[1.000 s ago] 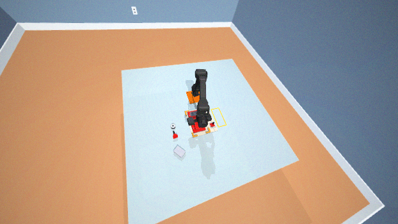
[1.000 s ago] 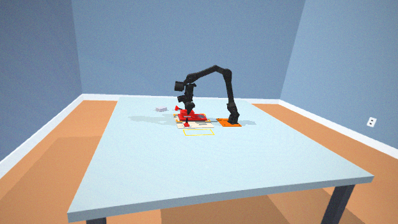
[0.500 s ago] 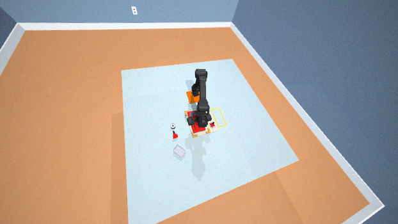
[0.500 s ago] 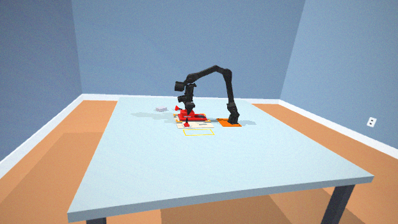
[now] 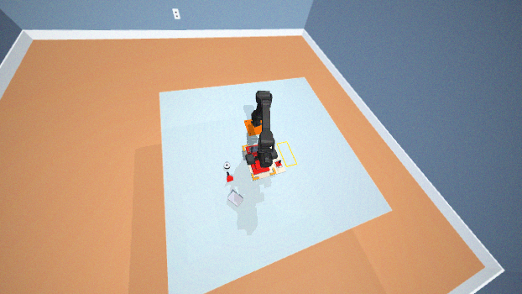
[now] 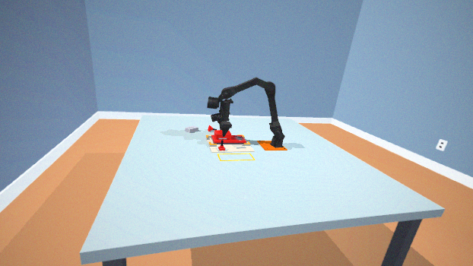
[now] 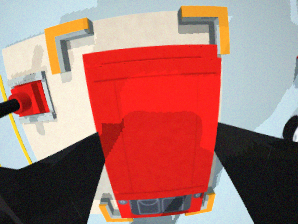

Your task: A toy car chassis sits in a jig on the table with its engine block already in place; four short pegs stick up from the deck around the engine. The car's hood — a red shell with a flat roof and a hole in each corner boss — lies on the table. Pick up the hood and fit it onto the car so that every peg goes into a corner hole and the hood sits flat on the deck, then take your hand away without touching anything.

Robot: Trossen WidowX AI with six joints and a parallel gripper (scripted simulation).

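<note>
The red car chassis (image 5: 261,170) (image 6: 237,140) (image 7: 150,53) sits in the cream jig (image 5: 281,170) (image 6: 248,149) (image 7: 72,90) with orange corner brackets. My gripper (image 6: 224,134) (image 7: 157,132) points down and is shut on the red hood (image 6: 217,134) (image 7: 157,160), one black finger on each side. The hood is over the chassis deck, roughly lined up with it, and looks very low or touching. Red on red makes its edges hard to tell. The pegs, the corner holes and the engine block are hidden, so I cannot tell whether the hood sits flat. In the top view the arm covers most of the hood.
A red piece with a black stem (image 5: 278,163) (image 6: 221,148) (image 7: 36,99) stands in a square holder on the jig, near a yellow outline (image 5: 291,152) (image 6: 237,160). Across from it are a wheel (image 5: 227,164), another red piece (image 5: 229,178) and a grey box (image 5: 236,198) (image 6: 191,129).
</note>
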